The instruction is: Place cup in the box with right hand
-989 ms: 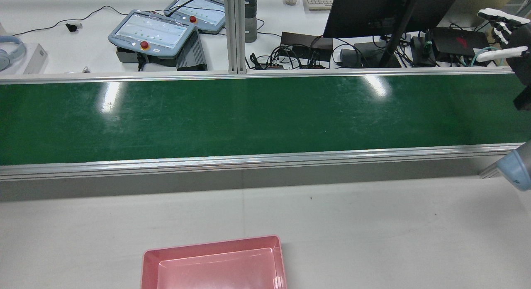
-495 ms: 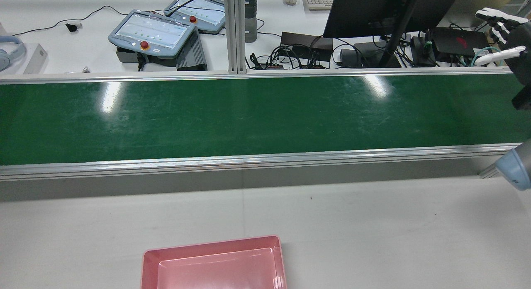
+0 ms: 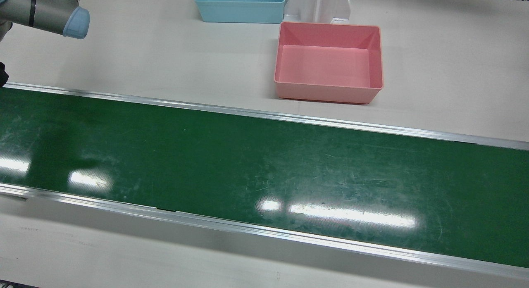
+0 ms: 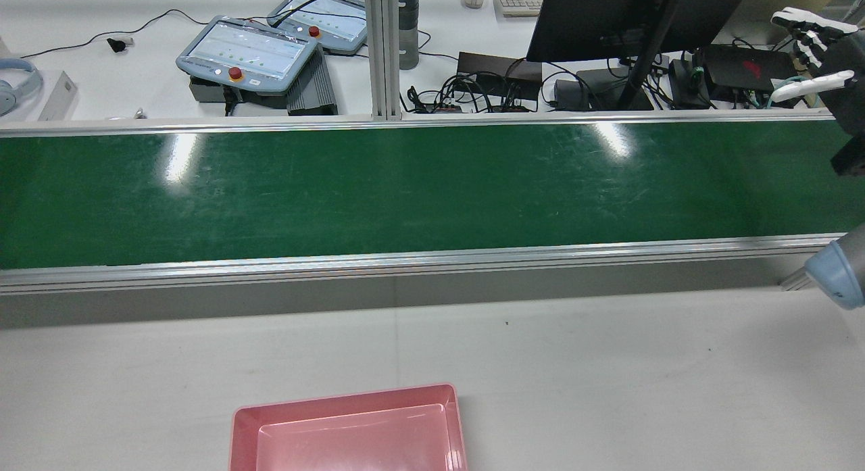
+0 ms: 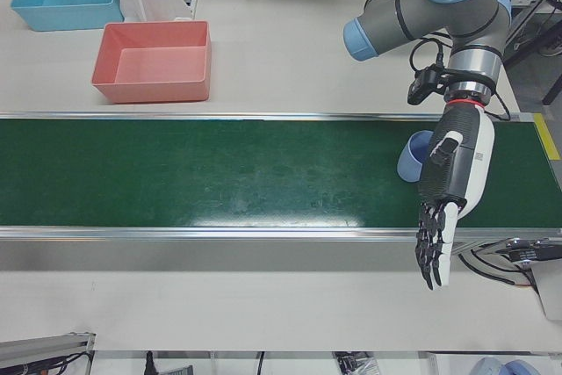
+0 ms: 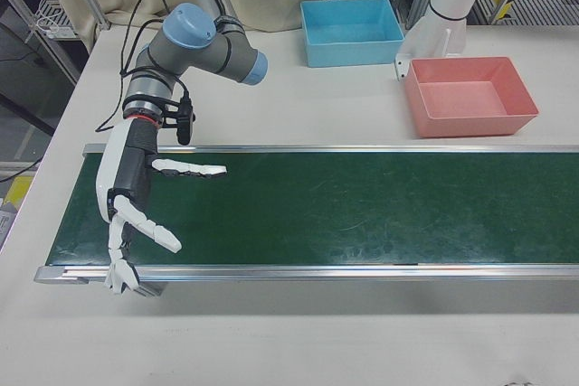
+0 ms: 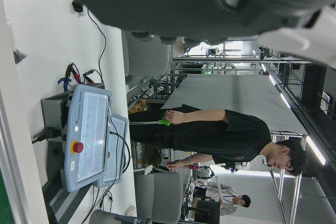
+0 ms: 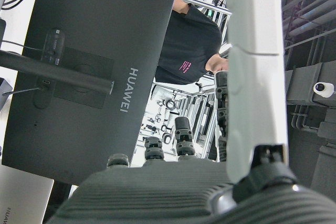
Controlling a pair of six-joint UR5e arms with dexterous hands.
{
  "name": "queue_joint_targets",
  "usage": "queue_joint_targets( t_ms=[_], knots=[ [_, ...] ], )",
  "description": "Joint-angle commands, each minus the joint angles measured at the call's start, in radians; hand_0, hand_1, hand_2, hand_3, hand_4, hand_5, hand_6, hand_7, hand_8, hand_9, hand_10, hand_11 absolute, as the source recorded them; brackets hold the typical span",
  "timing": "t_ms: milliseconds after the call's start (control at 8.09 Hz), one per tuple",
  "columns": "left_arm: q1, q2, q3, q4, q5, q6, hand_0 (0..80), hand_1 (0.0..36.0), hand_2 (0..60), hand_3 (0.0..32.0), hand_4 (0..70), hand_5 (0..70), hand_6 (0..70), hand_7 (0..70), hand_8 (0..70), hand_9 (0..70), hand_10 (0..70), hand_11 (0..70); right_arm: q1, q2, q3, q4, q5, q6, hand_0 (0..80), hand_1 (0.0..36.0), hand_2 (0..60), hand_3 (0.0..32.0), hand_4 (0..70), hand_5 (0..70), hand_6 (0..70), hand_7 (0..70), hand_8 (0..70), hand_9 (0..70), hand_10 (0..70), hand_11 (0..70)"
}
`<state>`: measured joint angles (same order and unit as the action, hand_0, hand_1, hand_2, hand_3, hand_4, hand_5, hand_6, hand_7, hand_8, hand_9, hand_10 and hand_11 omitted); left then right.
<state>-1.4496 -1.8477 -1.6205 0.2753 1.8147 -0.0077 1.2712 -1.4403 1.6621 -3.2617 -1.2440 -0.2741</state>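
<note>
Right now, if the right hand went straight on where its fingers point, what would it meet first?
Nothing on the green conveyor belt lies ahead of the right hand. Beyond the belt stands the black Huawei monitor, probably first in line, though depth is unclear.

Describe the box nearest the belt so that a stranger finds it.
Find the long green belt across the white table. On its robot side, by the white pedestal, stand two open, empty boxes. The pink box is the one nearer the belt; the blue box sits farther back.
</note>
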Motion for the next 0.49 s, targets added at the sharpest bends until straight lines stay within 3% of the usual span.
queue_joint_targets(
  t_ms=[0,371],
  knots=[
    [0.000,0.001,0.001,0.001,0.000,0.000,0.0,0.0,0.0,0.0,0.0,0.0,0.0,0.0,0.0,0.0,0.0,0.0,-0.003,0.000,0.010,0.000,0.000,0.004,73.6,15.0,0.0,0.0,23.8,7.1,7.0,23.0,3.8,9.8,0.1,2.5],
    [0.000,-0.001,0.001,0.001,0.000,0.000,0.0,0.0,0.0,0.0,0.0,0.0,0.0,0.0,0.0,0.0,0.0,0.0,-0.016,0.003,0.010,0.000,0.002,0.004,71.8,16.3,0.0,0.0,22.8,7.1,7.1,23.5,4.0,10.1,0.1,2.6]
  ],
)
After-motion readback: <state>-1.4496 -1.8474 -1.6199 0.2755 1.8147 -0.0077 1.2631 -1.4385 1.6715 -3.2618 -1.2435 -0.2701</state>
